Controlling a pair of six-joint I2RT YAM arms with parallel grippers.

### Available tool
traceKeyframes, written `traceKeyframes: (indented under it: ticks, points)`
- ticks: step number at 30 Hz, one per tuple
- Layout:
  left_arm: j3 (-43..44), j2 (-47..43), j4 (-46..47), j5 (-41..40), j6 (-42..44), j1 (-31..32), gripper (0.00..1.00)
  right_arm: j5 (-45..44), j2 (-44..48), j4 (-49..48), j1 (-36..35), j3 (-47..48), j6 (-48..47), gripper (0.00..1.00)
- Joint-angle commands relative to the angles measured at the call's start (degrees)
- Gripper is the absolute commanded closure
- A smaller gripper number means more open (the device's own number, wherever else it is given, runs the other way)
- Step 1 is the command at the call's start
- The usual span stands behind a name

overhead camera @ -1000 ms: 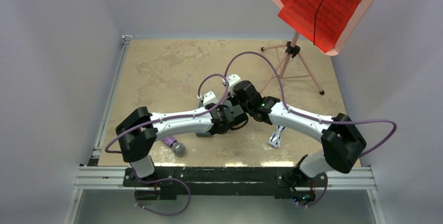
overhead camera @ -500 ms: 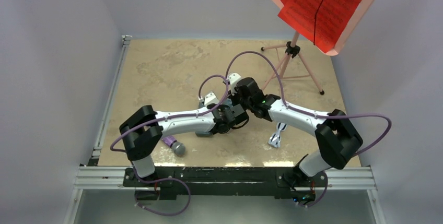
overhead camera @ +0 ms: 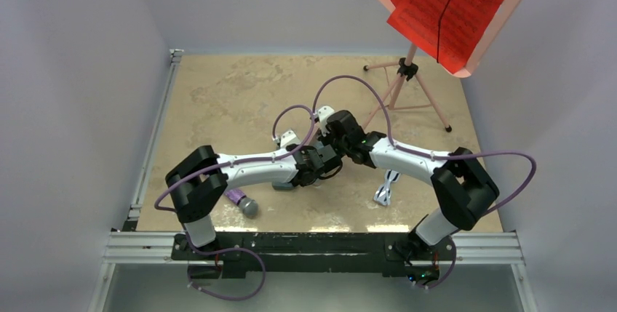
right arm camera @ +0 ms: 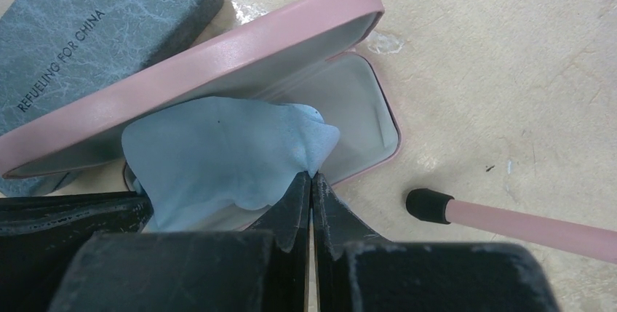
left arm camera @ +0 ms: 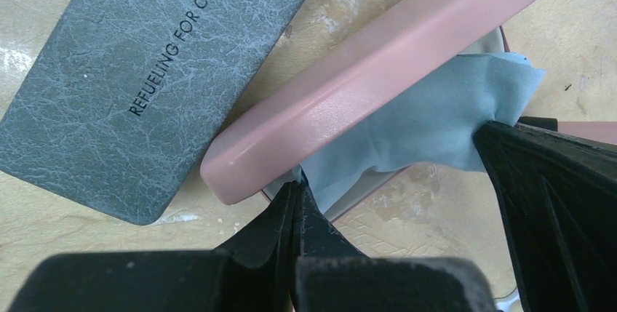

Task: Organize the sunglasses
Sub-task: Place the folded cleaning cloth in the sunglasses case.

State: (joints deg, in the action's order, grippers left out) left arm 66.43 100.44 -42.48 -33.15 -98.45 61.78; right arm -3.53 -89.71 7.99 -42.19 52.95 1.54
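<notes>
My left gripper is shut on one corner of a light blue cloth. My right gripper is shut on the opposite corner of the same cloth. The cloth hangs over the open pink case, partly under its raised lid. A shut grey-blue case lies right beside the pink one. In the top view both wrists meet over the table's middle and hide the cases. The white sunglasses lie on the table under the right forearm. The brown sunglasses are out of view.
A pink music stand with red sheets stands at the back right. One black-tipped leg lies close to the right gripper. A small purple and grey object lies near the left arm's base. Grey walls enclose the table.
Both wrists have shifted slightly left and stay close together. The right arm's elbow has moved left, toward the middle. Both grippers stay shut.
</notes>
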Motion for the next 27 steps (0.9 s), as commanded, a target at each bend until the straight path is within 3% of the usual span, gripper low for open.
traceKeyframes:
  ticks: [1,27]
  points:
    - [0.1,0.3,0.7,0.2,-0.8,-0.4,1.00,-1.1,-0.6,-0.3,0.8,1.3,0.3,1.00]
    - [0.8,2.7,0.2,1.2,-1.2,-0.4,1.00,-1.2,-7.6,-2.9,2.4,5.3,2.0,0.99]
